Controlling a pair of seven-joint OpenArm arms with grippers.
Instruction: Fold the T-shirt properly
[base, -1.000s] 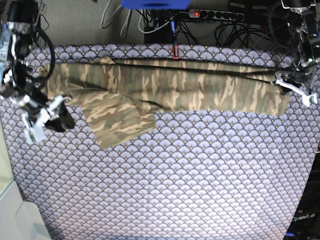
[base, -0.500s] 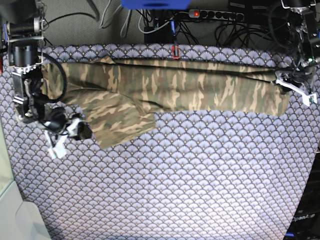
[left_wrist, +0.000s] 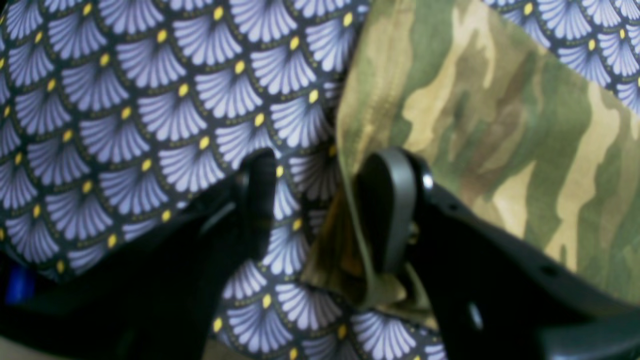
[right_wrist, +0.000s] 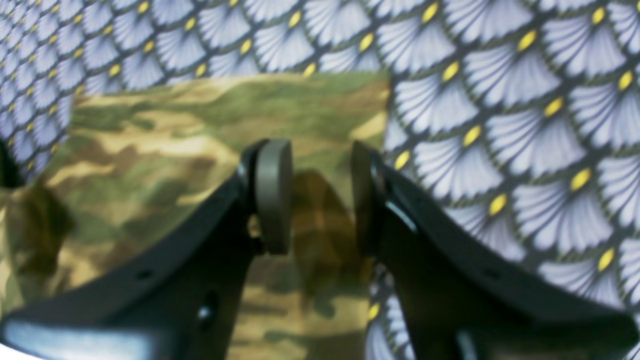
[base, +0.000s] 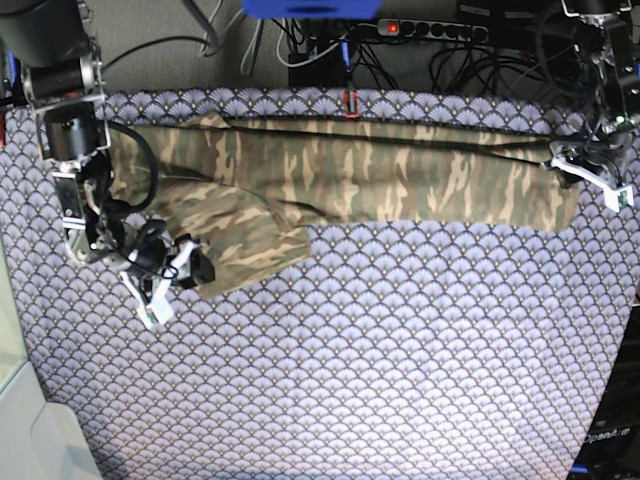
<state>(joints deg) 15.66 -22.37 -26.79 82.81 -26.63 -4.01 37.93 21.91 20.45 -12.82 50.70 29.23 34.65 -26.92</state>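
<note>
The camouflage T-shirt (base: 380, 175) lies as a long folded band across the back of the table, with a sleeve flap (base: 240, 235) sticking out toward the front at the left. My right gripper (base: 178, 268) sits at that flap's front left corner. In the right wrist view, my right gripper (right_wrist: 320, 195) is open, its fingers straddling the flap's edge (right_wrist: 310, 100). My left gripper (base: 588, 172) is at the shirt's far right end. It is open in the left wrist view (left_wrist: 322, 200), with the cloth's hem (left_wrist: 350, 150) against one finger (left_wrist: 387, 210).
The purple scallop-patterned tablecloth (base: 380, 350) covers the whole table. Behind the back edge lie a power strip (base: 430, 30) and tangled cables (base: 320, 55). A small red object (base: 348, 102) sits at the back edge's middle.
My right arm has swung in from the table's left edge to the sleeve flap's front corner. The left arm and the shirt have not moved.
</note>
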